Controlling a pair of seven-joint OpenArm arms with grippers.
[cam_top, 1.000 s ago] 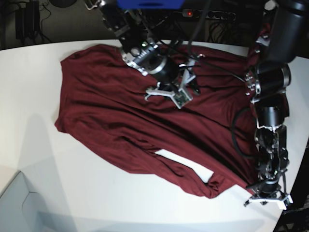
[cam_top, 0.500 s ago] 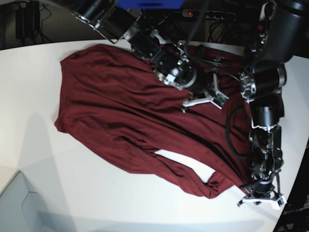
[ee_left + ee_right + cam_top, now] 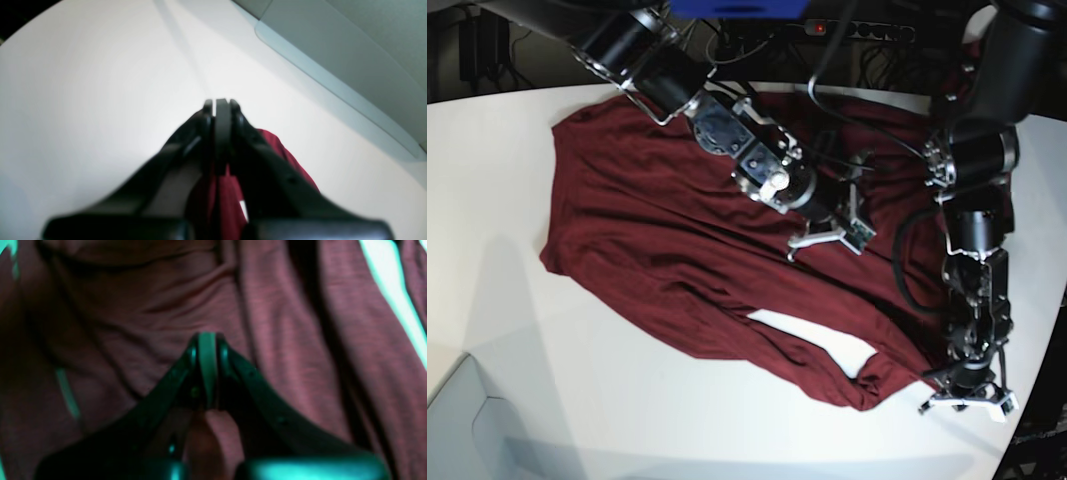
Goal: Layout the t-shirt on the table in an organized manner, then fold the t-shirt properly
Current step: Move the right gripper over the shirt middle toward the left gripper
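The dark maroon t-shirt lies spread and wrinkled across the glossy white table.

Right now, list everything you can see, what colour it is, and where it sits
t-shirt: one, dark maroon, spread wrinkled over most of the table, one corner near the front right edge.
table: one, white, glossy, under the shirt.
power strip: one, black with a red light, behind the table.
right gripper: one, black, shut, over the middle of the shirt.
left gripper: one, black, shut on the t-shirt at the shirt's front right corner.
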